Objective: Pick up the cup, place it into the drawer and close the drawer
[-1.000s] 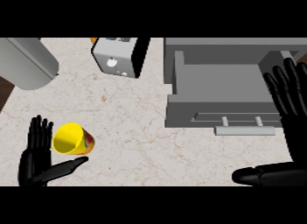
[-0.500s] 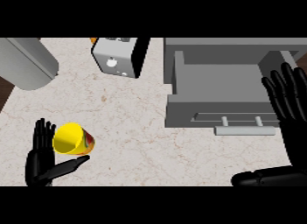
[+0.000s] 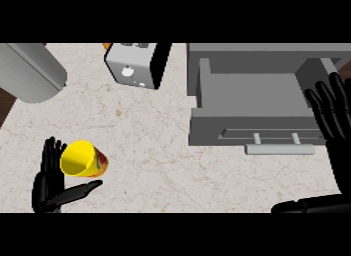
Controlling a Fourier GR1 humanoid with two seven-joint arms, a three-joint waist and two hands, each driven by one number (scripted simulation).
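Observation:
A yellow cup (image 3: 83, 158) stands upright on the marble counter at the lower left, its mouth facing up. My left hand (image 3: 51, 186) is open just left of and below the cup, fingers straight up and thumb stretched under it, not closed on it. A grey drawer (image 3: 253, 107) stands pulled open at the right, with a bar handle (image 3: 280, 148) on its front. My right hand (image 3: 343, 116) is open at the right edge, fingers up, over the drawer's right side.
A silver toaster (image 3: 137, 64) stands at the back centre with something orange behind it. A large grey cylinder (image 3: 23, 71) stands at the back left. The counter's left edge meets a dark floor.
My right hand has drifted slightly right and down along the drawer's side. The left hand has moved slightly right, closer to the cup; the cup has not moved.

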